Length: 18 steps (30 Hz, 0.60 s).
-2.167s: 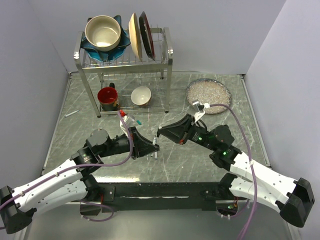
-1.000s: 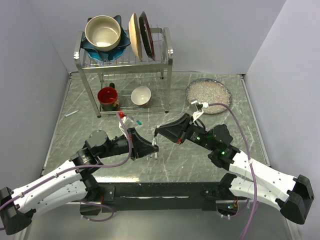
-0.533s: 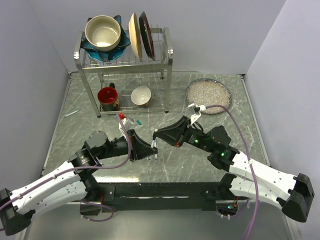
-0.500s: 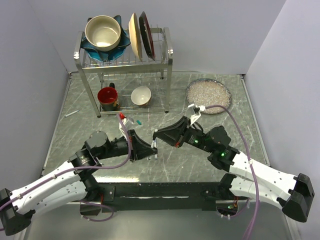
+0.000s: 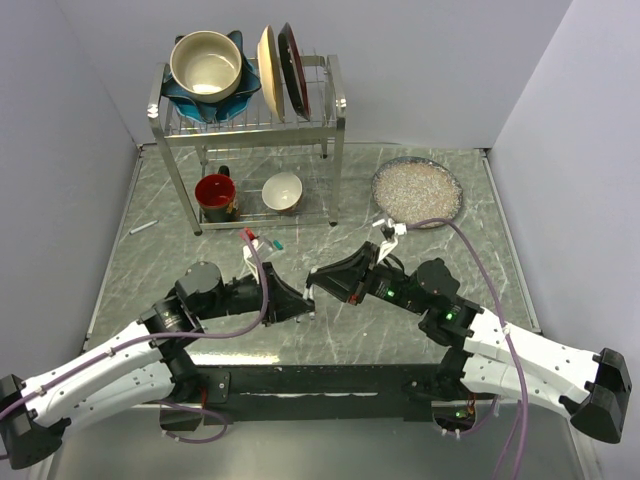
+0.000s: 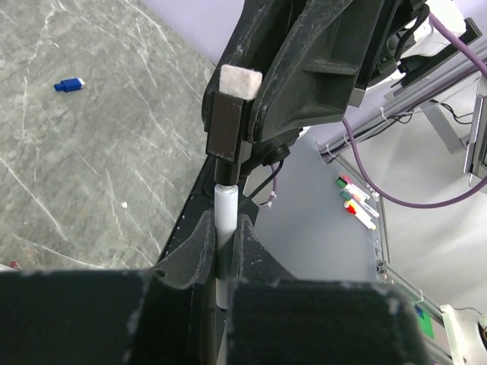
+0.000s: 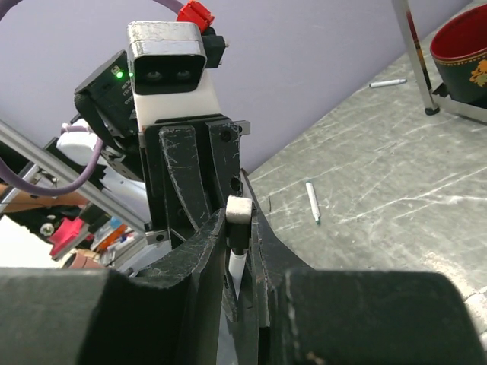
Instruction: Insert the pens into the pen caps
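We see the left tool (image 6: 225, 230) clamped on a white pen (image 6: 226, 199) above the worktop (image 6: 91, 167); the right tool (image 7: 237, 245) is clamped on the black cap (image 6: 227, 141), which meets the pen's free end, in line with it; we cannot tell how deep the pen sits; a blue cap (image 6: 70, 84) lies well apart on the worktop.

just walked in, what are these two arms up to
They are capping a pen above the middle of the table. The left gripper grips a white pen, and the right gripper holds what looks like a black cap on its end. Whether the cap is fully seated cannot be told. A blue cap and another pen lie loose on the table.
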Each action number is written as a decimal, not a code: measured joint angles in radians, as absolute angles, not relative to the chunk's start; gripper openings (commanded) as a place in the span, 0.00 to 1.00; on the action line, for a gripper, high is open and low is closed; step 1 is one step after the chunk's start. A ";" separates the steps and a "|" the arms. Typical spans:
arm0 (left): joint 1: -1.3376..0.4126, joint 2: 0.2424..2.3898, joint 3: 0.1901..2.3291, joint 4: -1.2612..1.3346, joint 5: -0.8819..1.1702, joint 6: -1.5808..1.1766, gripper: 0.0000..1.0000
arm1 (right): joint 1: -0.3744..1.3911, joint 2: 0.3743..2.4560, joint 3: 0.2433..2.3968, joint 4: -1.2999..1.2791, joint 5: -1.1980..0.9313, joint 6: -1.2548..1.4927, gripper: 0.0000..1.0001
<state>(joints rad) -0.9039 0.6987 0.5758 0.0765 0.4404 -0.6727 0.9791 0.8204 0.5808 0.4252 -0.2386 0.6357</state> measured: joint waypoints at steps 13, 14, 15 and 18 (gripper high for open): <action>-0.908 0.754 0.592 -0.009 0.389 -0.635 0.01 | 1.008 0.851 0.489 0.523 -0.147 0.664 0.00; -0.908 0.767 0.596 -0.024 0.383 -0.627 0.01 | 1.010 0.852 0.472 0.531 -0.133 0.665 0.00; -0.908 0.781 0.598 -0.037 0.376 -0.620 0.01 | 1.012 0.852 0.457 0.534 -0.120 0.665 0.00; -0.910 0.802 0.599 -0.070 0.363 -0.609 0.01 | 1.026 0.855 0.433 0.538 -0.084 0.670 0.00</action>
